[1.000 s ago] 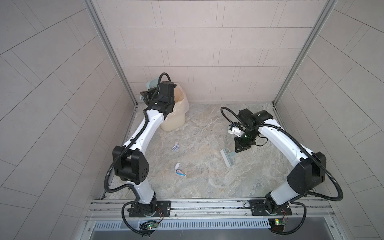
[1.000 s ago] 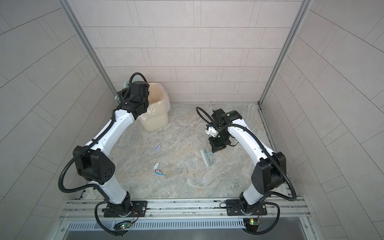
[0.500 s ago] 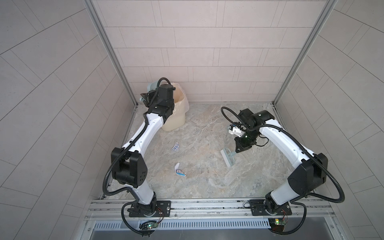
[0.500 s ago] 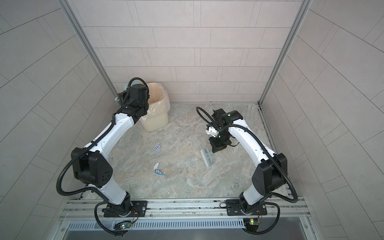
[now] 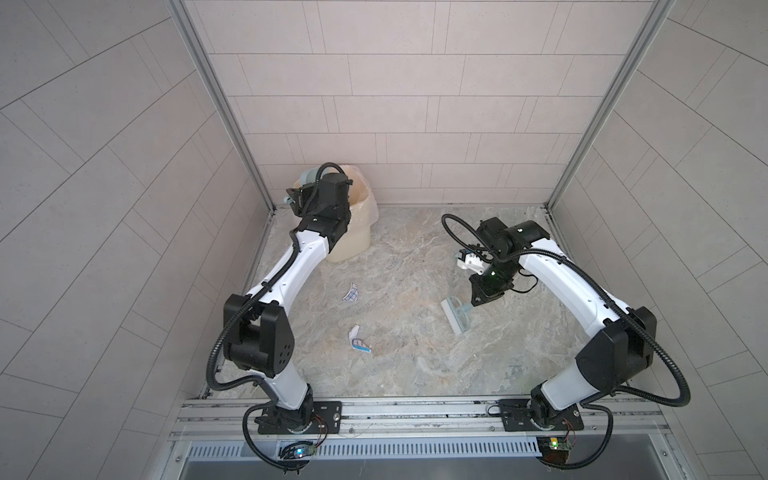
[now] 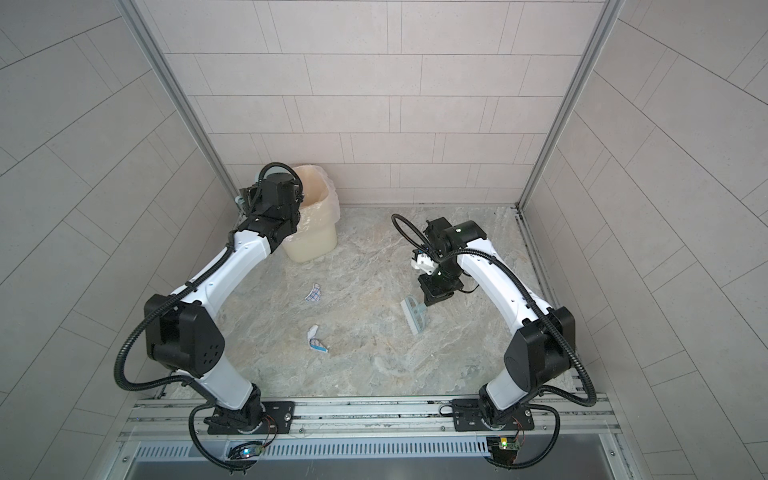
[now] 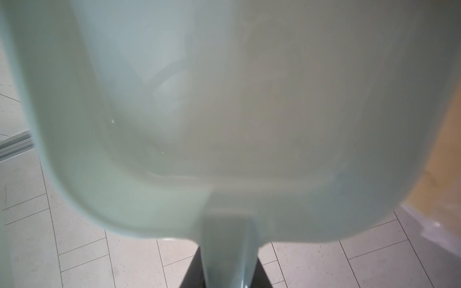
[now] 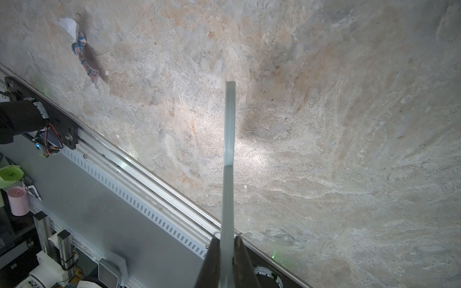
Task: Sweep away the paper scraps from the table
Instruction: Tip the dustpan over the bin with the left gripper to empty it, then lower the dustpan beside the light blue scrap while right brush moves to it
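Two paper scraps lie on the table [image 5: 415, 365]: a grid-printed one [image 5: 351, 293] [image 6: 313, 294] and a white-and-blue one [image 5: 358, 340] [image 6: 316, 340] [image 8: 79, 47]. My left gripper [image 7: 228, 269] is shut on the handle of the pale blue dustpan [image 7: 224, 112] [image 5: 307, 176], held up at the bin's far-left rim; the pan fills the left wrist view. My right gripper [image 5: 478, 301] [image 6: 428, 301] [image 8: 227, 244] is shut on the pale blue brush [image 5: 457, 313] [image 6: 415, 316] [image 8: 229, 124], low over the table, well right of the scraps.
A cream bin [image 5: 353, 241] [image 6: 311, 245] with a plastic liner stands in the back left corner against the tiled walls. A metal rail [image 5: 415, 409] with the arm bases runs along the table's front edge.
The left wrist with the dustpan has shifted only slightly at the bin. The right arm, the brush and both scraps have stayed where they were.
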